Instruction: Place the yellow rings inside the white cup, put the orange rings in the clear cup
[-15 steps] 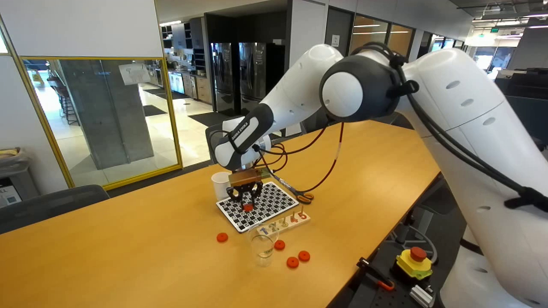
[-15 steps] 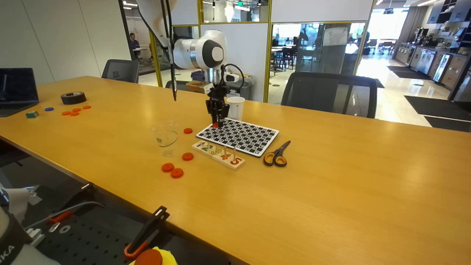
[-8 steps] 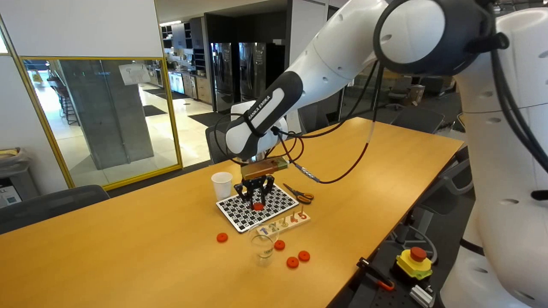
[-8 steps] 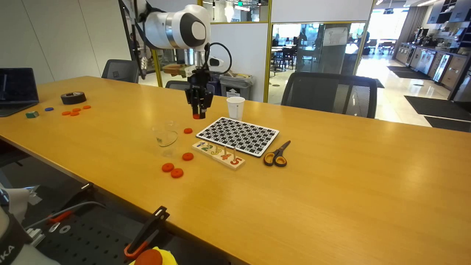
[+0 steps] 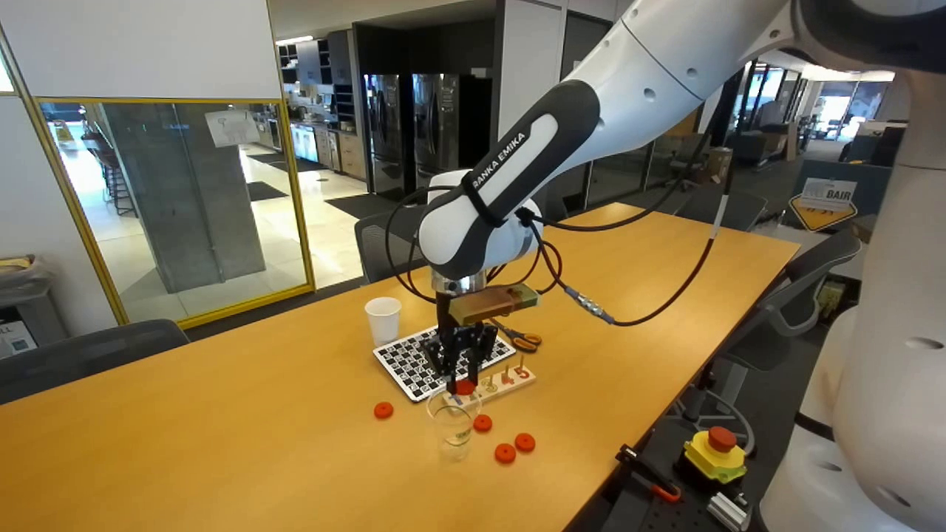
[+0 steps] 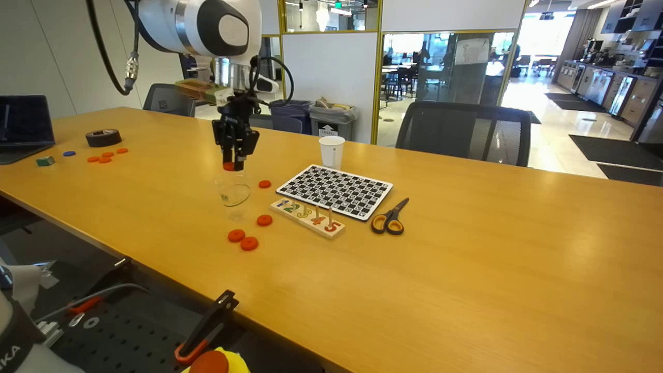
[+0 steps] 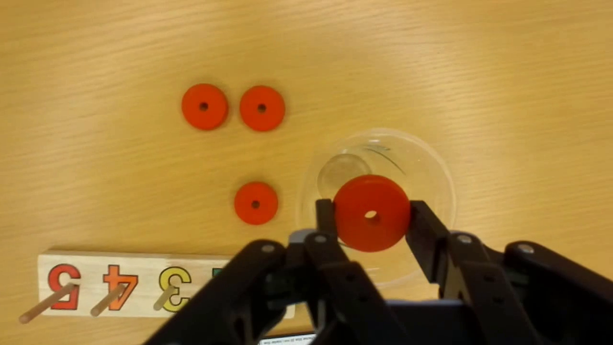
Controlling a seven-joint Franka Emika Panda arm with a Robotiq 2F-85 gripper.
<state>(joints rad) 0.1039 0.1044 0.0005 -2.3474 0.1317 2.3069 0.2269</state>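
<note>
The step in hand looks like the orange half of the task: the claw [image 7: 371, 213] grips an orange ring [image 7: 371, 194], pinching its rounded edge, and in the wrist view the ring sits within the rim line of the clear cup [image 6: 235, 198]. That cup is so faint in both exterior views that how far the ring hangs above its rim is hard to judge. The next move likely calls for slight centring, perhaps a short dip, then parting the fingers [image 7: 424, 230] to let the ring drop; spread too low, they could nudge so light a cup. Three loose rings [image 7: 256, 190] lie near the clear cup on one side, a fourth ring [image 5: 383, 411] on the other, so more trips seem due. The white cup [image 6: 331, 153] stands well apart from the clear cup, beyond the board [image 6: 334, 191], while the peg strip [image 7: 146, 285] lies near the clear cup, along the board's edge. The rings are squat, smooth discs with small round holes, perhaps painted wood, and should slide free. The clear cup is thin and see-through, likely plastic, flaring upward from a narrow base; the white cup is opaque and gently tapered. The board is checked black and white, the strip pale wood with round pegs and coloured numerals, the bench [image 6: 440, 254] finely grained.
</note>
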